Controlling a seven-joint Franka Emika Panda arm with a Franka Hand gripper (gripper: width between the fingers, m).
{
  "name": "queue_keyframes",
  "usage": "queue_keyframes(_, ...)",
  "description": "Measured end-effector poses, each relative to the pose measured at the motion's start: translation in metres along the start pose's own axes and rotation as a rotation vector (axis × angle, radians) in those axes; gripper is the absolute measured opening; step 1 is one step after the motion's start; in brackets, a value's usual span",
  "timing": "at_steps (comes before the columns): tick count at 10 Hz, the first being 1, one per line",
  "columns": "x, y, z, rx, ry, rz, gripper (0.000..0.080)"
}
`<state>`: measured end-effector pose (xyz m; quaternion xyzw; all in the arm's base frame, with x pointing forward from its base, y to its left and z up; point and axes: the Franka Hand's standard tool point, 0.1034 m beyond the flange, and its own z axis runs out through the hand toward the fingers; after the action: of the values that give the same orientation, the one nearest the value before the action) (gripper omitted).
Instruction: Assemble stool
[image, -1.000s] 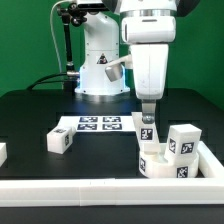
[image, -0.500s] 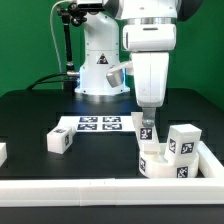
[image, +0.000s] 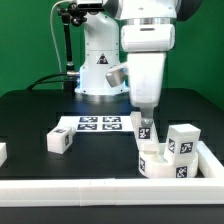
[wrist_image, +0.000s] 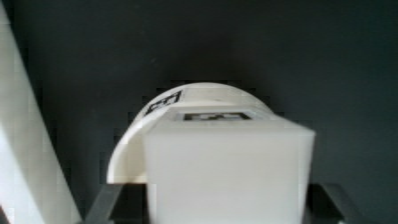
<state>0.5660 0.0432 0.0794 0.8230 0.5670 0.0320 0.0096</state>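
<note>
One two-finger gripper (image: 146, 118) is seen hanging over one of three small white blocky plastic legs, each marked with black-and-white square tags. This first leg (image: 147, 133) is flanked narrowly by two dark fingers (wrist_image: 118, 200), one on each side; it is clamped between them. It is placed on the left part of one short round white plastic seat (image: 160, 166), which is lodged in the corner formed by two long white border rails (image: 90, 188) at the exterior view's right. A second leg (image: 184, 141) is found on the right part of the seat. A third leg (image: 58, 141) is set well apart toward the exterior view's left, near one flat white marker board (image: 98, 124) on the black table (image: 30, 115).
</note>
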Motion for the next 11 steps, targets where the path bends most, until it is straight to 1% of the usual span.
queue_keyframes(4, 0.003, -0.003, 0.001, 0.009, 0.01, 0.454, 0.0338)
queue_keyframes(6, 0.008, -0.007, 0.001, 0.036, 0.005, 0.717, 0.0338)
queue_keyframes(7, 0.01, -0.008, 0.001, 0.038, 0.004, 0.821, 0.0338)
queue_keyframes(11, 0.014, -0.01, 0.001, 0.055, 0.005, 1.087, 0.0338)
